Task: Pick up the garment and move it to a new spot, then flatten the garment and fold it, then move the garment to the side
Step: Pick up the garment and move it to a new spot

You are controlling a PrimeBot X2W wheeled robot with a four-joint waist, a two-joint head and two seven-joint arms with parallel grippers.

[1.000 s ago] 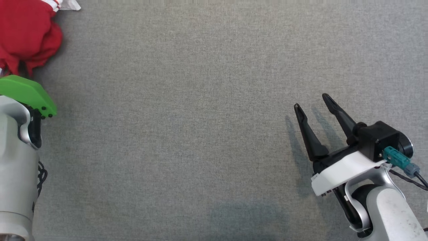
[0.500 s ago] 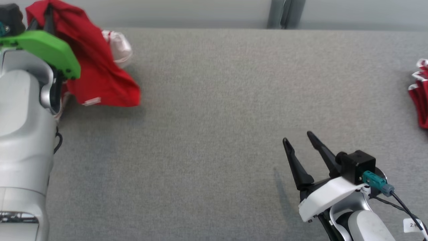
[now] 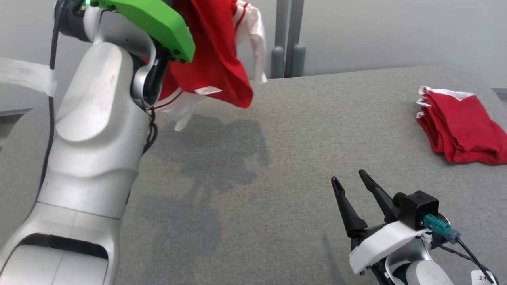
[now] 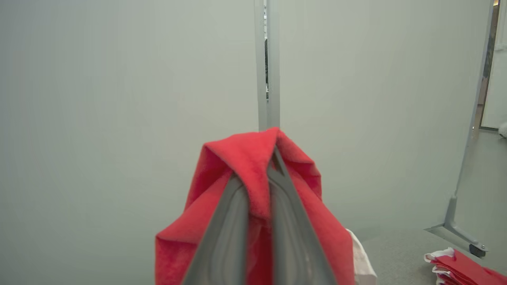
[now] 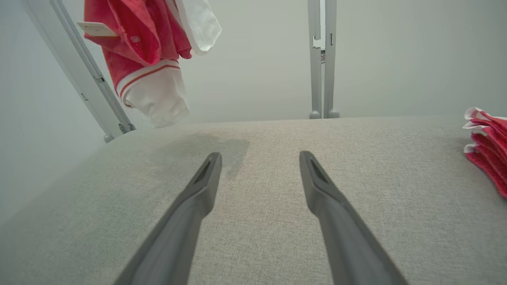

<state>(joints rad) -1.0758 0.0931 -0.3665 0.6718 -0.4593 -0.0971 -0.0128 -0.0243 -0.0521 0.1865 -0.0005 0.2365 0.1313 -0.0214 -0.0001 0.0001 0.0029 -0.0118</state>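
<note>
The garment (image 3: 214,59), red with white sleeves, a red-striped white cuff and a small white label, is pinched by a fold between the closed fingers of the left gripper (image 4: 259,174). It drapes over both fingertips and hangs below them bunched and crumpled, one white sleeve dangling lowest.
</note>
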